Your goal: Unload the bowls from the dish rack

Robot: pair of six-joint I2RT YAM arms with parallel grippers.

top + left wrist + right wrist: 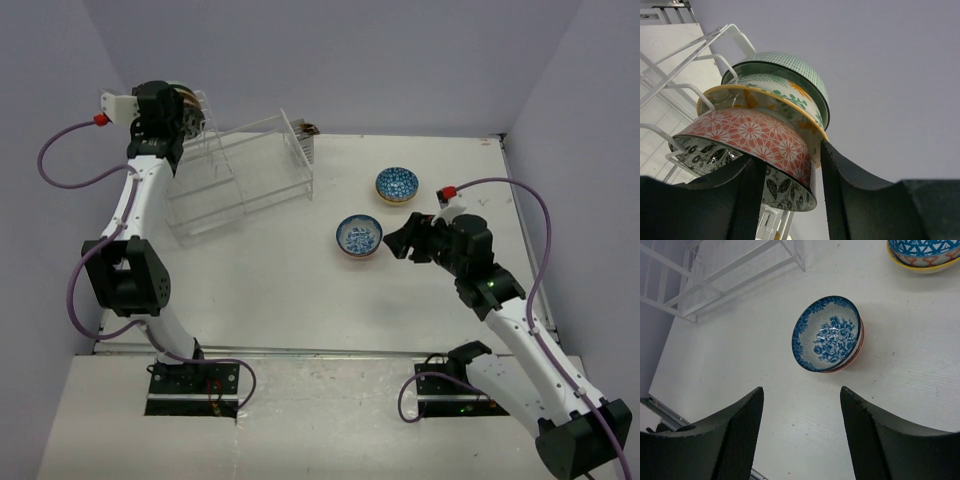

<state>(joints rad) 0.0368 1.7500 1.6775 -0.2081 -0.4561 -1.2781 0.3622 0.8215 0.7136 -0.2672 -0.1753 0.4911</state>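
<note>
Far left, the left gripper (790, 165) is up at the end of the dish rack (240, 190), right on the bowls standing on edge there. Three are packed together in the slots: a green-checked bowl (795, 67) at the back, a yellow-rimmed leaf bowl (785, 97), and an orange-red flower bowl (755, 135) with a black-and-white leaf inside (710, 155) nearest. The fingers (747, 200) sit on either side of the lower edge of that nearest bowl. Whether they are clamped on or only straddling, I cannot tell.

Moving right onto the table (300, 290), a blue rose bowl (827, 335) rests nested in an orange-rimmed bowl (860, 340), well apart from the rack. Beyond it is a dark blue patterned bowl (397, 184), also nested in another.

Over on the right, the right gripper (801, 395) hangs above the table just beside the blue rose bowl, jaws spread wide, holding nothing.
</note>
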